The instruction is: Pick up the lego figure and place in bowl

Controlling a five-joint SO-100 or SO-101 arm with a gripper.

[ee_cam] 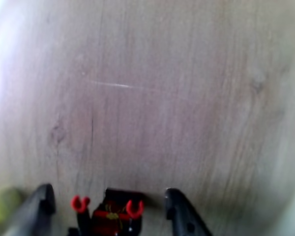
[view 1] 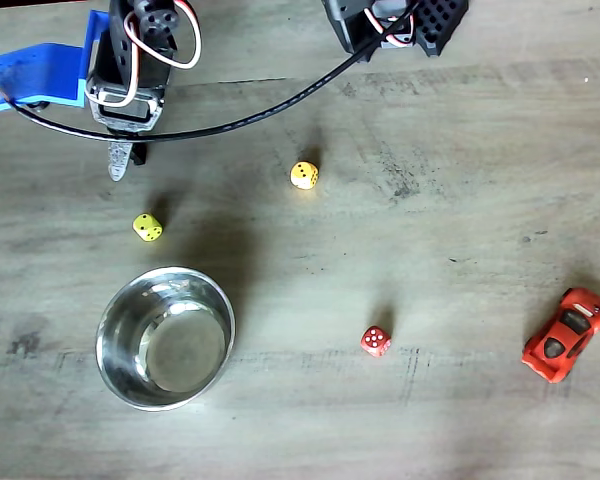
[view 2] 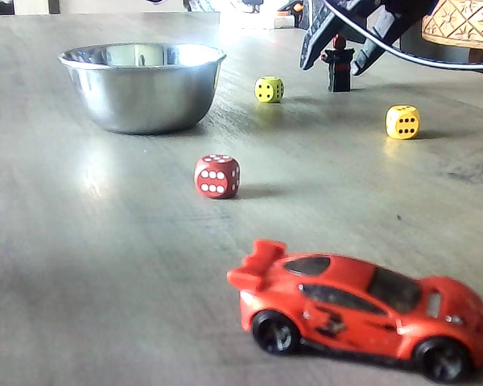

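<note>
The lego figure [view 2: 339,64], with a red head and arms and a black body, stands upright on the wooden table, far from the bowl. My gripper [view 2: 332,67] is open, and its two dark fingers reach down on either side of the figure without touching it. In the wrist view the figure [ee_cam: 109,216] sits at the bottom edge between the fingertips of the gripper [ee_cam: 108,192]. Seen from above, the gripper [view 1: 128,160] hangs at the upper left. The shiny steel bowl [view 1: 102,345] lies below it, nearer the front, and is empty [view 2: 137,100].
A yellow die [view 1: 147,227] lies between gripper and bowl, and another yellow die [view 1: 304,175] sits to the right. A red die [view 1: 376,341] and a red toy car [view 1: 567,334] are at the lower right. A black cable [view 1: 280,105] arcs across the top.
</note>
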